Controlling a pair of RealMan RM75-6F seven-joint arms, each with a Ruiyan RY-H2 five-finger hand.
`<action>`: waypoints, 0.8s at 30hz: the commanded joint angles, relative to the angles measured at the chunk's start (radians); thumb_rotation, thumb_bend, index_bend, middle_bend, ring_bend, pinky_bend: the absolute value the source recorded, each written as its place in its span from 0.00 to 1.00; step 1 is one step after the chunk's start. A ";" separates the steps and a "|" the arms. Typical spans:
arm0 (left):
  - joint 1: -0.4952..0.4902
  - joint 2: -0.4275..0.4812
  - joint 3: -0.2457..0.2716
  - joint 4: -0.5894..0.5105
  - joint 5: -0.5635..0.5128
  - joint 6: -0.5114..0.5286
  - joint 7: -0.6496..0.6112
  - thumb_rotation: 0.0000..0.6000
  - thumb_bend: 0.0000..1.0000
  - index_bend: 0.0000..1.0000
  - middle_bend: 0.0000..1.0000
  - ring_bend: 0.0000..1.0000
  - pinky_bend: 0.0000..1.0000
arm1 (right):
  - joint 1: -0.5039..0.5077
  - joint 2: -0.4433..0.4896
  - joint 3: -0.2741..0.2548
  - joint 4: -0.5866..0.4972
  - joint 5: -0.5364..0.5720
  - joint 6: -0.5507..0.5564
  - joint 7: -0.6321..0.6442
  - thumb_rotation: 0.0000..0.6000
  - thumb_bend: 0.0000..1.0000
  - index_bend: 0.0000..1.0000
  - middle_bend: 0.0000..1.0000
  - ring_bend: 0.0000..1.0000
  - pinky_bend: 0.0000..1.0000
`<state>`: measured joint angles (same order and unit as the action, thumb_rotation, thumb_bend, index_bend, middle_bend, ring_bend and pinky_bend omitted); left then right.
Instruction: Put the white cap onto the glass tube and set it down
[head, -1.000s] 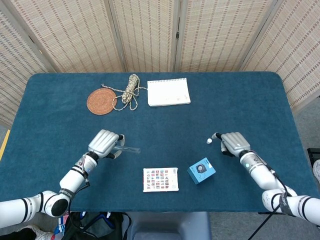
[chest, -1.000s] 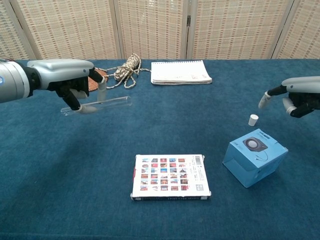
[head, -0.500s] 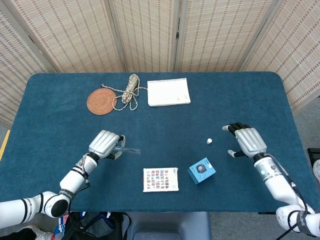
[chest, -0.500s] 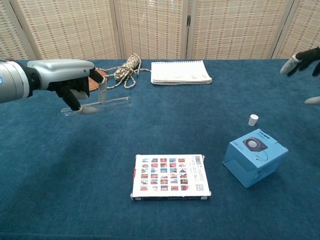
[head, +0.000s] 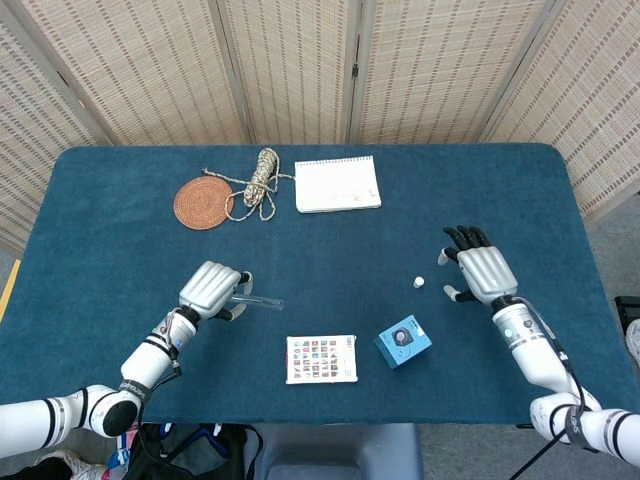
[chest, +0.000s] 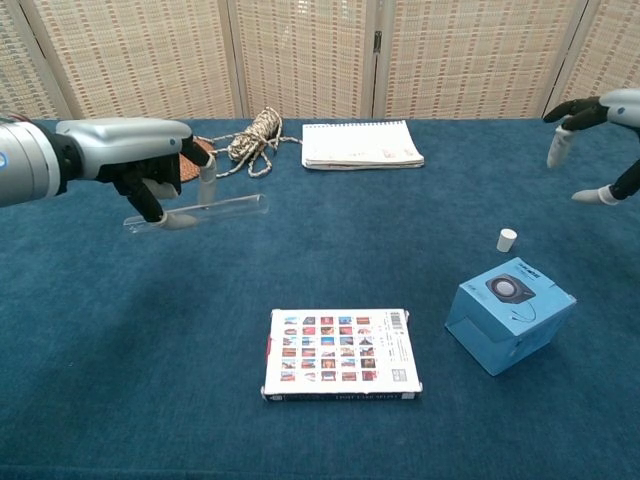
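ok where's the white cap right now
The white cap stands on the table's right side, just beyond the blue box and left of the open right hand, untouched.

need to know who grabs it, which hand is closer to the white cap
Right. The right hand hovers open just beside the white cap on the table. The left hand is far across the table, holding the glass tube.
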<state>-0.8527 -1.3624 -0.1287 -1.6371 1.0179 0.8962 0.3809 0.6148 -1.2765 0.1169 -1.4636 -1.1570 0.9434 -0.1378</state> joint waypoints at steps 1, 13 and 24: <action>0.000 0.001 -0.001 -0.002 -0.003 0.003 0.002 1.00 0.37 0.56 1.00 0.95 1.00 | 0.027 -0.050 0.007 0.055 0.018 -0.044 -0.008 1.00 0.25 0.39 0.08 0.00 0.00; -0.001 -0.008 0.007 0.008 -0.009 -0.005 0.003 1.00 0.37 0.56 1.00 0.95 1.00 | 0.086 -0.168 0.015 0.196 0.107 -0.161 -0.068 1.00 0.25 0.41 0.10 0.00 0.00; -0.001 -0.014 0.012 0.021 -0.004 -0.013 -0.007 1.00 0.37 0.56 1.00 0.95 1.00 | 0.118 -0.226 0.020 0.266 0.158 -0.204 -0.111 1.00 0.25 0.43 0.10 0.00 0.00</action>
<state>-0.8534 -1.3761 -0.1171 -1.6159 1.0136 0.8832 0.3738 0.7306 -1.4995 0.1352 -1.2012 -1.0022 0.7415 -0.2469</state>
